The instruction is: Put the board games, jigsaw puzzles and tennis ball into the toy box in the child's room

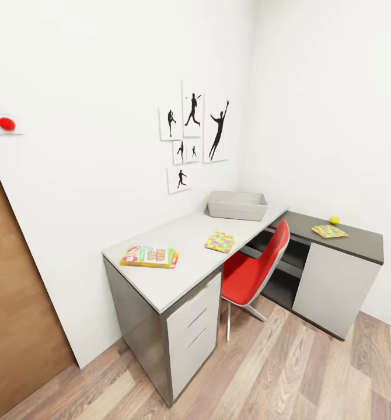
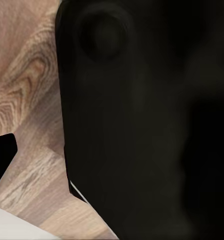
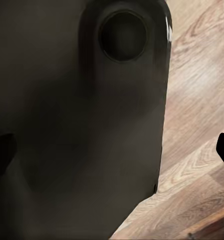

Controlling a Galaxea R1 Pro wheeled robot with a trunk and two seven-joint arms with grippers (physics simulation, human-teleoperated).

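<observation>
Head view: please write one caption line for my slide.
L-shaped desk with empty toy box, board game, two jigsaw puzzles, tennis ball and red chair.

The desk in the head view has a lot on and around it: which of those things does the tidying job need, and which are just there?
Part of the job:
- toy box
- board game
- jigsaw puzzle on the light wing
- jigsaw puzzle on the dark wing
- tennis ball
- L-shaped desk

Just there:
- red chair
- sports silhouette pictures
- red wall button
- wooden door
</observation>
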